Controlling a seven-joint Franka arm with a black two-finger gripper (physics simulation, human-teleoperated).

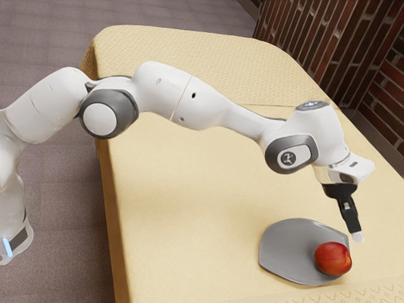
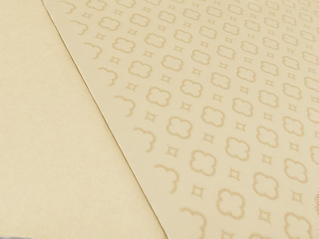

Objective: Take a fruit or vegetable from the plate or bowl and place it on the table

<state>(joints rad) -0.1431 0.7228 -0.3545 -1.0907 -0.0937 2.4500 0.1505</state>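
My black gripper points down in the exterior view, its pale tip just above and to the exterior view's right of a red fruit with orange patches. A gap shows between the tip and the fruit. The fruit rests on the right part of a grey plate, near the rim. Whether the gripper is open or shut cannot be made out from this side. In the wrist view the camera looks onto the cream tablecloth.
A yellow cloth covers the long table, with a patterned band along one part. Brick walls stand beyond the table's far right side. The arm stretches across above the table from the exterior view's left.
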